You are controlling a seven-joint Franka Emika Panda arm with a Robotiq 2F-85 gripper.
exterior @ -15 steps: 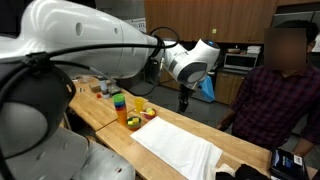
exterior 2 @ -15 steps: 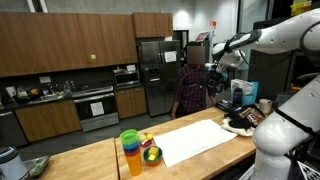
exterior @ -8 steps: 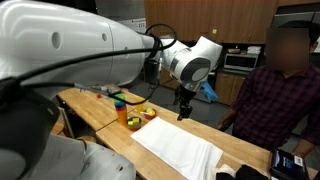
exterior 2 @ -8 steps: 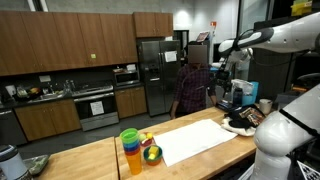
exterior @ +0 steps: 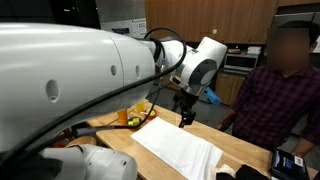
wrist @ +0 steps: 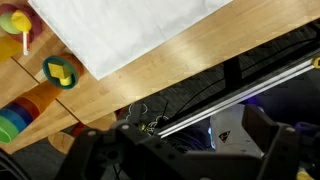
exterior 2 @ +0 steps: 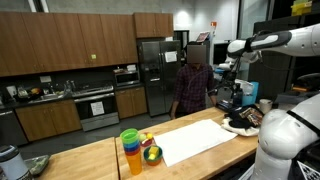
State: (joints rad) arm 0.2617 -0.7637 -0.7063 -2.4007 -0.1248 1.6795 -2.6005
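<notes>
Kitchen counter of pale wood (exterior: pixel 207 131), carrying one white cloth (exterior: pixel 180 146), spread flat and unheld. In the wrist view the cloth (wrist: pixel 130 30) fills the upper left, a band of bare wood (wrist: pixel 200 62) runs beside it, and the counter's edge crosses from lower left to upper right, with dark floor and cables beyond. Long axis of the cloth: upper left to lower right in an exterior view, along the counter's length. Gripper (exterior: pixel 183 121): hangs high, off to the side of the cloth, with clear air beneath, near the counter edge; jaws spread wide and empty in the wrist view (wrist: pixel 185 156). Stacked coloured cups (exterior 2: pixel 131 150) and a green bowl (exterior 2: pixel 152 155) stand just beside the cloth's lower-left end. A person (exterior 2: pixel 195 85) stands behind the counter, before dark wooden cabinets (exterior 2: pixel 70 45) and a refrigerator (exterior 2: pixel 155 75).
</notes>
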